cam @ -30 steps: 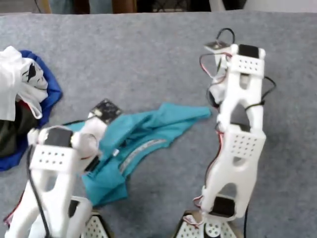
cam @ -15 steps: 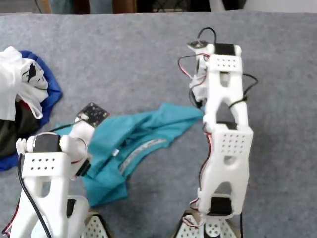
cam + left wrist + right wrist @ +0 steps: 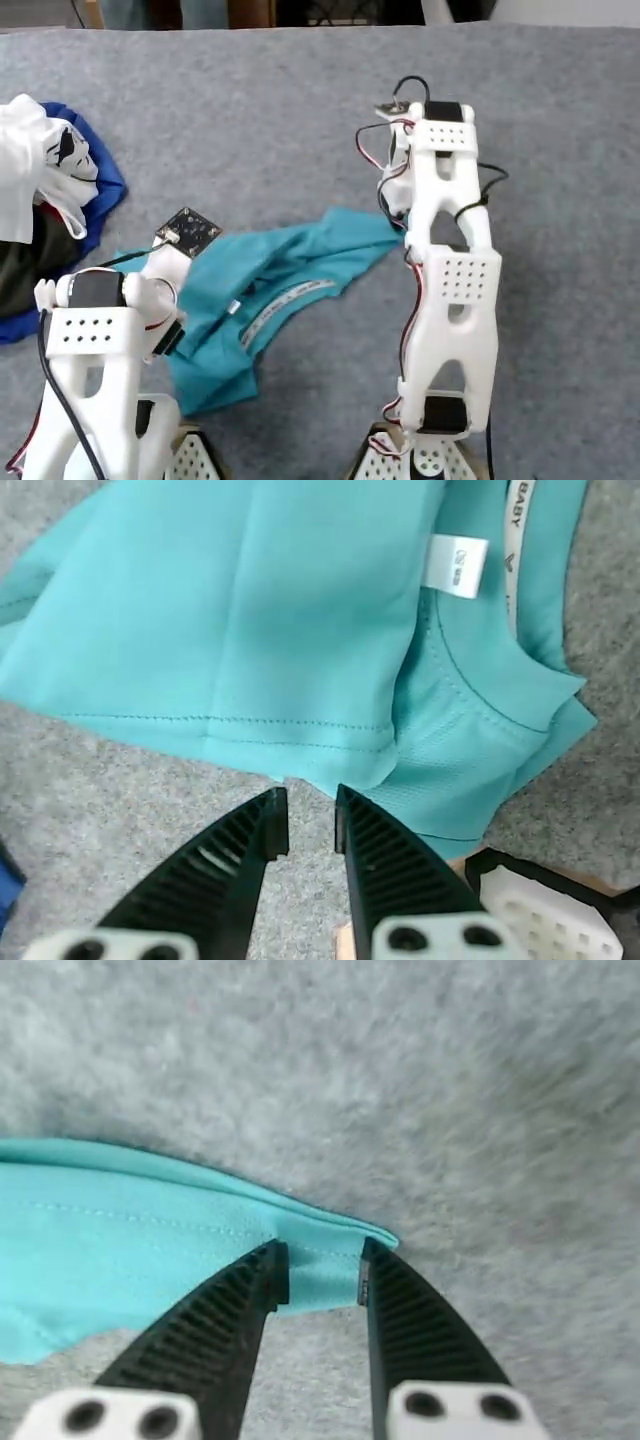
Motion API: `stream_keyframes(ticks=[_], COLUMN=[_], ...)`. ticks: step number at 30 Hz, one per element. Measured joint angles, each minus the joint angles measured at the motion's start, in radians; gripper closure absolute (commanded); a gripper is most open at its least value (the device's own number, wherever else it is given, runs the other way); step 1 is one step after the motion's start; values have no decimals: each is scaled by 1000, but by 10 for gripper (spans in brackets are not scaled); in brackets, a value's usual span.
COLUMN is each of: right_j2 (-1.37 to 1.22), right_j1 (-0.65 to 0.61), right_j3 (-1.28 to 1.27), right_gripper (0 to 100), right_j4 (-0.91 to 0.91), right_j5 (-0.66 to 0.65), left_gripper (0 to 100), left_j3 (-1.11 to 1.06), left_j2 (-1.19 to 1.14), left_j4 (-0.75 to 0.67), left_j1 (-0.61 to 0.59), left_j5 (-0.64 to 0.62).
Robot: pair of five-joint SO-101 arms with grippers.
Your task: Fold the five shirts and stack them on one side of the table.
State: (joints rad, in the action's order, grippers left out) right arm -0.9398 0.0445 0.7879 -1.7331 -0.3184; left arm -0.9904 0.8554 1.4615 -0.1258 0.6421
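Note:
A teal shirt [image 3: 270,290] lies crumpled on the grey table, its collar and label [image 3: 455,565] facing up. My left gripper [image 3: 310,805] hovers just off the shirt's stitched hem [image 3: 250,725]. Its black fingers stand a narrow gap apart, with only grey cloth between them. My right gripper [image 3: 322,1260] is down at the shirt's right-hand tip [image 3: 385,225]. It is open, with one finger on each side of that teal corner [image 3: 320,1270], which lies flat. In the high view the right arm [image 3: 445,200] covers its own fingers.
A heap of other shirts sits at the table's left edge: a white one [image 3: 35,160] on top, a blue one [image 3: 100,185] and a dark one [image 3: 20,265] underneath. Bare grey table [image 3: 250,100] stretches behind and to the right of the arms.
The right arm swung left and brought its gripper onto the shirt's right tip. The left arm drew back slightly to the left. The shirt's tip stayed in place.

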Motion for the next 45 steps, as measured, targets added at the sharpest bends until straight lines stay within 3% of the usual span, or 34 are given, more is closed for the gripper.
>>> stream_keyframes(ticks=[11, 27, 37, 45], right_j2=[-6, -49, -55, -55], right_j1=[40, 55, 55, 55], right_j3=[92, 57, 58, 60], right_gripper=[864, 861, 861, 861], right_j4=[-23, 23, 26, 26], right_j5=[-77, -78, -77, 2], left_gripper=[894, 894, 894, 894], left_j3=[0, 0, 0, 0], left_j2=[0, 0, 0, 0], left_j4=[0, 0, 0, 0], left_j1=[0, 0, 0, 0], left_j5=[0, 0, 0, 0])
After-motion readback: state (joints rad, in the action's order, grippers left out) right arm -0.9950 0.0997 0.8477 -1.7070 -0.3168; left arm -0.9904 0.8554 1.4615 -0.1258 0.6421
